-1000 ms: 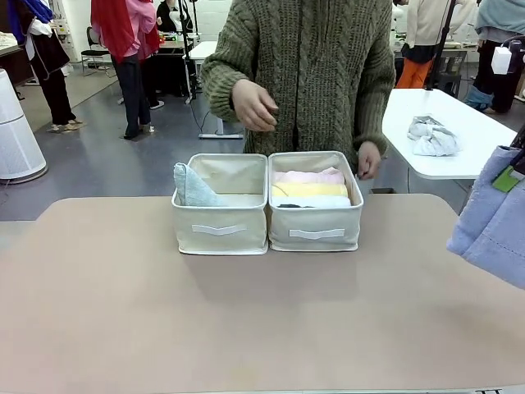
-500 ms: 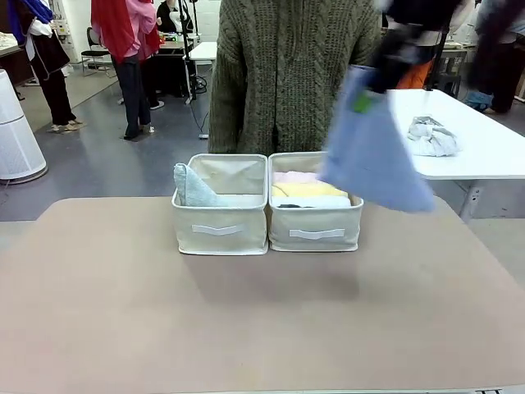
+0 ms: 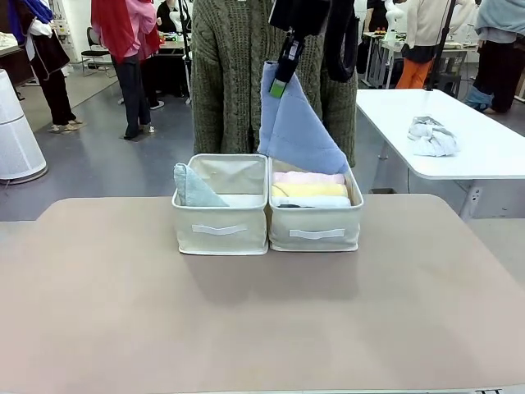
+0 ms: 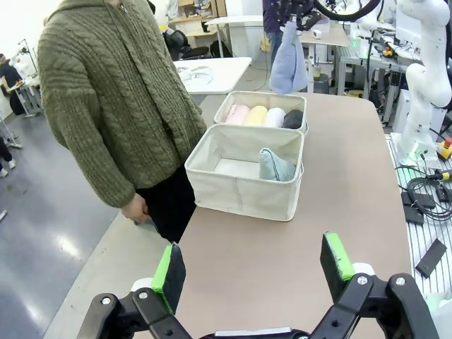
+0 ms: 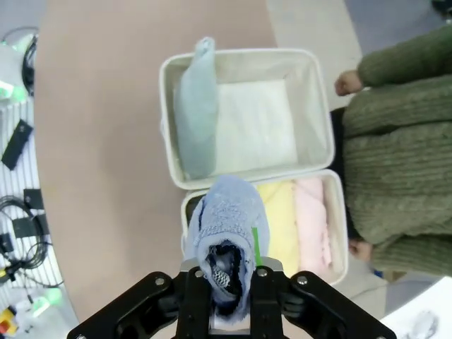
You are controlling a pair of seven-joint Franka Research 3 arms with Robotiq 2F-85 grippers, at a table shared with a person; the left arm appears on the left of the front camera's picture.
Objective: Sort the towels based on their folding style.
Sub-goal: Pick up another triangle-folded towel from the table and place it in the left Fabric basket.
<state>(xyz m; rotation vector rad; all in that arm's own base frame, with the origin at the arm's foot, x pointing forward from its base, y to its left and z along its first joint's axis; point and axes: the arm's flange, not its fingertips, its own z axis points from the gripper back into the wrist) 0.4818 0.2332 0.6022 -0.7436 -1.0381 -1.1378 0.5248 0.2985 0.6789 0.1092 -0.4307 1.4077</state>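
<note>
Right gripper [image 3: 283, 75] is up high at the far side of the bench [image 3: 262, 320], closed on the pointed tip of the periwinkle-blue cone towel [image 3: 297, 127]. The towel hangs wide end down in the air over the two beige fabric bins, about at their shared wall and the back of the right bin [image 3: 316, 231]; can't tell if its lower edge touches anything. In the right wrist view the gripper [image 5: 226, 281] pinches the bunched blue terry between its fingers, and the towel [image 5: 226, 215] covers the near end of the roll bin. Left gripper [image 4: 253, 268] hovers high over the bench edge, well apart from the bins, jaws wide and nothing between the green pads [image 4: 168, 272]. Left bin [image 3: 219, 228] has the pale teal cone towel [image 3: 193, 187] leaning at its left wall, rest of the floor bare. Right bin has rolls lying side by side: pink roll [image 3: 308, 176] farthest, then yellow roll [image 3: 310, 190], white roll [image 3: 312, 201], and dark grey roll [image 4: 293, 119] nearest the robot, barely showing in the front view. Person in a green cable-knit sweater [image 3: 234, 74] stands just behind the bins, one hand [image 4: 134, 208] hanging down by the bench edge. Grey-white cloth bundle [image 3: 432, 135] lies on a white bench behind.
</note>
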